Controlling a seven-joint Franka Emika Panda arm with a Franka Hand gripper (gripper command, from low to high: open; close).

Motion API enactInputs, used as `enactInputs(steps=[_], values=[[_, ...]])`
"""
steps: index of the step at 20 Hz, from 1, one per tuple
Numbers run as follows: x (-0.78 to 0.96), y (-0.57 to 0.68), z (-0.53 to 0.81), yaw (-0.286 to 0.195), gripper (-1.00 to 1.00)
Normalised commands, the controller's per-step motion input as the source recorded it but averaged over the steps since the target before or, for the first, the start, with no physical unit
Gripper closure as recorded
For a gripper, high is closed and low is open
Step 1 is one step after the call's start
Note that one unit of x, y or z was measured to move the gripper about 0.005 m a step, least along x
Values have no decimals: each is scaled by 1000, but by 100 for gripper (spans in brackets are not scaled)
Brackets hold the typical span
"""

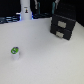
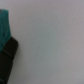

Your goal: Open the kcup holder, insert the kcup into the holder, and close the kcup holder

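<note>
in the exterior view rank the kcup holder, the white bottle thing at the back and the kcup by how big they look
1. kcup holder, clearly the largest.
2. white bottle-shaped object, narrower, and partly cut off by the frame's top edge.
3. kcup, smallest, though it sits nearest the camera.

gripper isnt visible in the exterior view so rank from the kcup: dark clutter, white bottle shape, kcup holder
1. dark clutter and white bottle shape, both at the back: too close to call.
2. kcup holder, across on the exterior view's right, likely farthest.
</note>
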Motion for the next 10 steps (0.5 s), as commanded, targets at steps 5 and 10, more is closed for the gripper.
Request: enactInputs(steps=[5,10], values=[[-362,661,5,-178,-100],[-315,693,-8,-178,-100]])
